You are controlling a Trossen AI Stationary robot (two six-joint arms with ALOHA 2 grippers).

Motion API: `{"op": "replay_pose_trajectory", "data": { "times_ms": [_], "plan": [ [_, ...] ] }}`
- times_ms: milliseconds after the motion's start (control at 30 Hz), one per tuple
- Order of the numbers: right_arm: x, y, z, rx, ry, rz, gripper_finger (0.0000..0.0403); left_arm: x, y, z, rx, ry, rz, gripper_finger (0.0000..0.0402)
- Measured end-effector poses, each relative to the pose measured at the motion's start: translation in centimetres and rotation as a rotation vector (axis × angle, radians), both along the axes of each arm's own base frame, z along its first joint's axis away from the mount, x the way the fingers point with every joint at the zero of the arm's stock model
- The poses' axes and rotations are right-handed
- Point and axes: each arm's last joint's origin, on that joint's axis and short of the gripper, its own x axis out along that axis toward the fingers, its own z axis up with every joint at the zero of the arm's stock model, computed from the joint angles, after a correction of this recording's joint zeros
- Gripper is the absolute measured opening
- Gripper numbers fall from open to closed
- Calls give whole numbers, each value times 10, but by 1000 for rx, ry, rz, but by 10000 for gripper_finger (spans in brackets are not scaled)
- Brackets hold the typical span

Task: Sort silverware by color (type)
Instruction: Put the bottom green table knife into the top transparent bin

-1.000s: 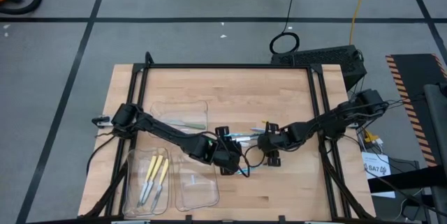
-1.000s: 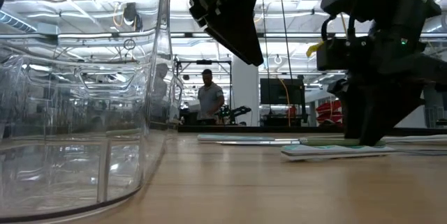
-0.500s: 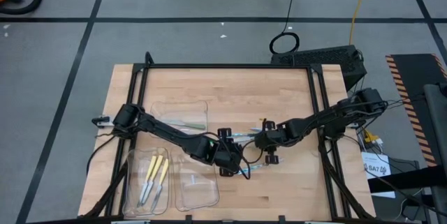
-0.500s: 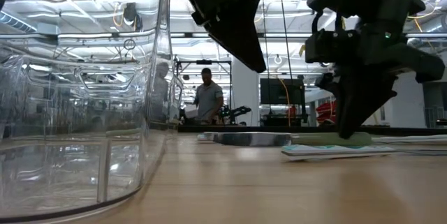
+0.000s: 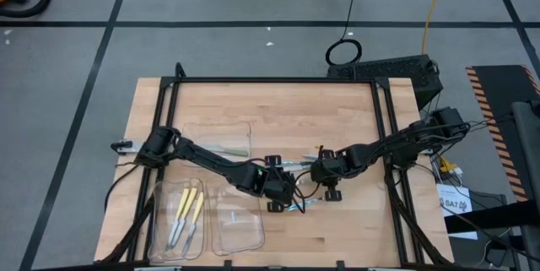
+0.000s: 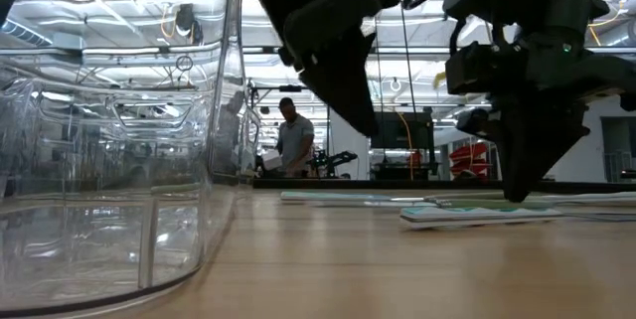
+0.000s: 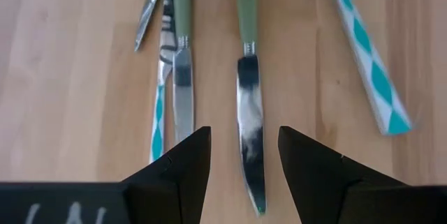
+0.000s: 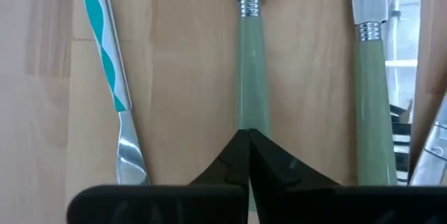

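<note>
My right claw is shut just above a pale green knife; my left claw hangs spread over the same knife's blade.

From above, my right claw (image 5: 321,174) and left claw (image 5: 281,191) meet mid-table, three yellow utensils (image 5: 186,214) lying in a clear tray (image 5: 160,241) well off beyond my left claw. At table height, a teal-patterned utensil (image 6: 477,216) lies just before my right claw. My left wrist shows spread fingers (image 7: 178,165) flanking the blade. My right wrist shows fingers (image 8: 227,161) pressed together just above the green knife (image 8: 251,77), a second green-handled knife (image 8: 372,105) just beside.
</note>
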Motion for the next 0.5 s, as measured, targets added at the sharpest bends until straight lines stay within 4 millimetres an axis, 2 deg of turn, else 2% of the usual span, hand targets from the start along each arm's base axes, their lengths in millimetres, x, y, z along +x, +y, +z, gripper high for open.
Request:
{"op": "replay_pose_trajectory", "data": {
  "times_ms": [267,500],
  "plan": [
    [0,0,0,-15,1,11,2,2,-1,-2,-34,-6,2,177],
    [0,7,23,-95,-26,-23,6,1,-3,-2,-37,-1,0,177]
  ]
}}
